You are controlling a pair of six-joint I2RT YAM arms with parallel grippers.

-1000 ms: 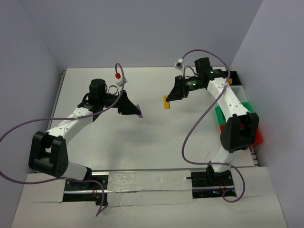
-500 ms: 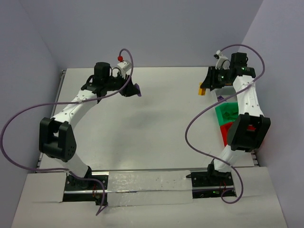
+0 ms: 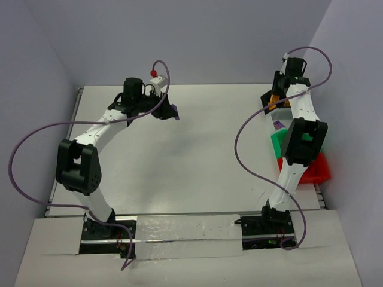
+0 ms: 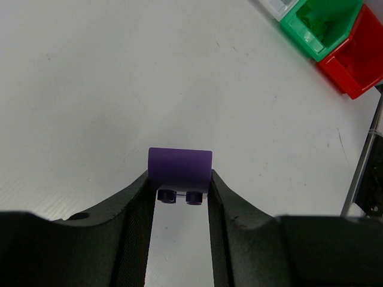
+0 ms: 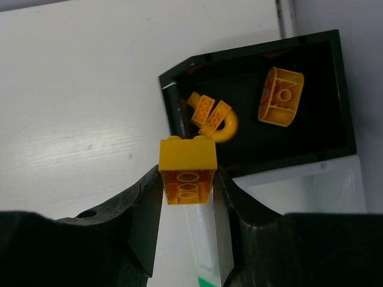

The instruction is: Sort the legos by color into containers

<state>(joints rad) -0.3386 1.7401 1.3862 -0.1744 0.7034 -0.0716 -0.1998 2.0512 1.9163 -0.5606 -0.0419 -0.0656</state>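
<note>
The right gripper (image 5: 187, 179) clamps a yellow brick (image 5: 187, 158) over the rim of the black bin (image 5: 311, 143) at the far right corner of the table (image 3: 197, 167); centre it over the bin before releasing. The left gripper (image 4: 179, 185) pinches a purple brick (image 4: 179, 167) near the far edge.

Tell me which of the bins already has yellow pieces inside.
The black bin, at the far end of the row beside the white bin. Yellow pieces lie on its floor; the green bin and red bin show none.
</note>
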